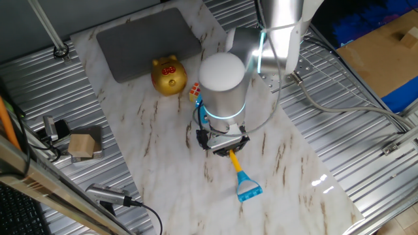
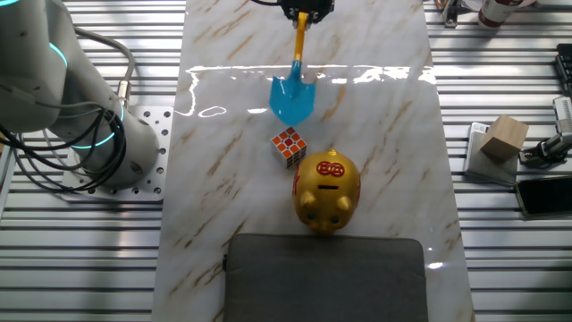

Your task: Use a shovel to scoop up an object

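One claw [image 1: 225,142] hangs over the desk [image 2: 223,206], shut tight on the thin yellow stick of the shovel [image 2: 292,97]. The blue blade sticks out sideways from the claw, toward the cube. I cannot tell how high the blade is above the desk. Both fixed views show it close to the cube [image 2: 289,146], but I think it is up in the air.

The cube sits near the middle of the desk, just beside the golden pig [image 2: 328,192]. The pig stands between the cube and the grey mat [image 2: 326,277] at the end of the desk.

Many things could go wrong from here. The desk looks smooth and shiny, so the cube may slide away from the blade and not climb onto it. It may then bump into the pig and push it over. The blade is about as wide as the cube, so a small miss to one side could make the cube roll off. The stick is thin, so the shovel may twist in the claw when the blade presses on the desk. If the blade comes down too steep, it may land on top of the cube.
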`<state>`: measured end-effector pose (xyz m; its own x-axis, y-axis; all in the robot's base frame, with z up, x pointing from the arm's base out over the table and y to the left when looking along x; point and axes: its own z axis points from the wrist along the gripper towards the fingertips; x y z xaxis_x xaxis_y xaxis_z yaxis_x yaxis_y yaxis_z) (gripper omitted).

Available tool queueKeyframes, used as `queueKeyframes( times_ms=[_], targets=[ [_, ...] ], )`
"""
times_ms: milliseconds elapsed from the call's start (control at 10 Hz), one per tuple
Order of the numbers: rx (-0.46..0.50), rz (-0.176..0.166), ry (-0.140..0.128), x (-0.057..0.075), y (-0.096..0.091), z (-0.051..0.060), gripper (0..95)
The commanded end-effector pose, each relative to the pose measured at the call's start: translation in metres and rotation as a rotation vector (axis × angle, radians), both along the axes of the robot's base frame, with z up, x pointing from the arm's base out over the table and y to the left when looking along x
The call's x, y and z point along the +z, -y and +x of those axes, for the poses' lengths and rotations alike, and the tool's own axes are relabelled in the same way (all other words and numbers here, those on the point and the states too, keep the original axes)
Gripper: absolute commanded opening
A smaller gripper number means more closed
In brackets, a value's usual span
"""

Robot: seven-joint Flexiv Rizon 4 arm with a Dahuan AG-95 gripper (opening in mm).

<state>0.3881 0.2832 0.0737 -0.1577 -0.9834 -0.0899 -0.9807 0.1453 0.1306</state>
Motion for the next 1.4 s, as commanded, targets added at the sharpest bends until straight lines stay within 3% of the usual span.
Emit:
queueKeyframes(
  times_ms=[100, 300, 700, 1400],
  targets=[
    [-0.033, -0.005, -0.043, -0.001, 0.0, -0.006, 0.0],
    [-0.064, -0.012, -0.093, -0.002, 0.001, -0.01, 0.0],
    [-0.084, -0.018, -0.117, -0.003, 0.002, -0.022, 0.0],
    [-0.059, -0.021, -0.106, -0.003, 0.002, -0.023, 0.0]
  ],
)
